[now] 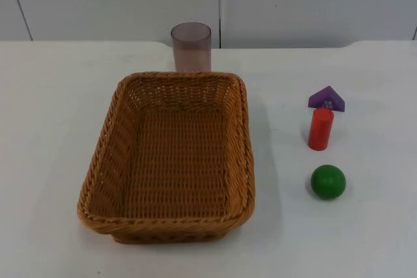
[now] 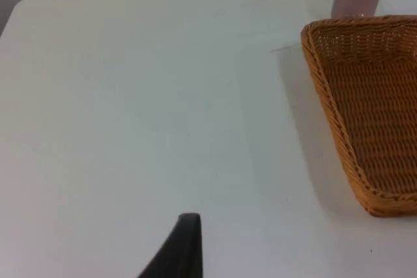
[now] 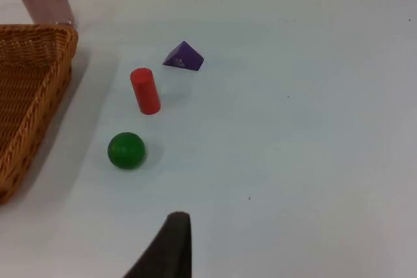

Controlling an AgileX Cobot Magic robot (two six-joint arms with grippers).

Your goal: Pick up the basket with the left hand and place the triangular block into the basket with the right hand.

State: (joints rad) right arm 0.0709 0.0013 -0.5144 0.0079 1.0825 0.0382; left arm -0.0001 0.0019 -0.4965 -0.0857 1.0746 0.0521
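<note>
On the bench (image 1: 52,161) the basket (image 1: 171,154) sat empty; the triangular block (image 1: 326,99) lay right of it, behind a red cylinder (image 1: 320,129). You should grip the rim squarely. Either end effector's state: empty.

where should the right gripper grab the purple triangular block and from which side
Probably from above, closing across the two flat triangular faces of the purple triangular block; its sloped sides would likely slip. The red cylinder stands close on its near side, so come down from above or the far side, not past the cylinder.
</note>
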